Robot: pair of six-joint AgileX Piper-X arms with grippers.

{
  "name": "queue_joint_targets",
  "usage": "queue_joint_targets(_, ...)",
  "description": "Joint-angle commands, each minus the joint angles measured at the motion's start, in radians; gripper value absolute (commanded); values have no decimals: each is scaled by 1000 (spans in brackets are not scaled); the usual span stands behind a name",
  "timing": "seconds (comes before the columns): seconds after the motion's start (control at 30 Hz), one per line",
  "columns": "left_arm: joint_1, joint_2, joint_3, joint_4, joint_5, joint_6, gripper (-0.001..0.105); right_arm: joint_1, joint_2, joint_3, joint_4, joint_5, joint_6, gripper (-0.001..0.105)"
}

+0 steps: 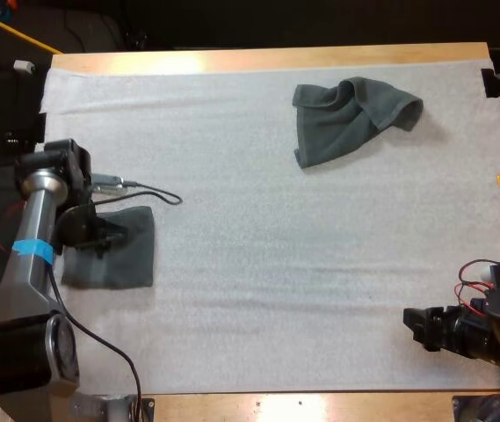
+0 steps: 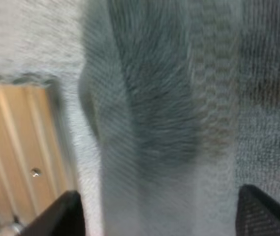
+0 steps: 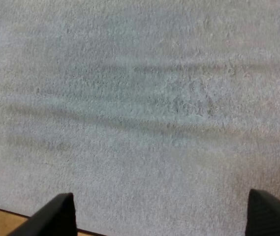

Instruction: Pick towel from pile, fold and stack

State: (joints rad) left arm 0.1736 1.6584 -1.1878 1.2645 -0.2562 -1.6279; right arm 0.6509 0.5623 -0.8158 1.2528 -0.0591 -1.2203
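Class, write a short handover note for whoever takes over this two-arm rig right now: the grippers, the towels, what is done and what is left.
Left gripper: open, low over the folded towel on the left side of the mat.
Right gripper: open, over bare mat near the right front edge.
Crumpled towel: on the far part of the mat, right of centre, with no gripper near it.
Done: one towel looks folded and laid down.
Left: pick up the crumpled towel, fold it and stack it on the folded towel.
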Motion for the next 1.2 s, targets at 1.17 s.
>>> queue_joint_targets(1.17,82,47,203,-101,455,-46,60,4,-6,-6,2,-6,-17,68)
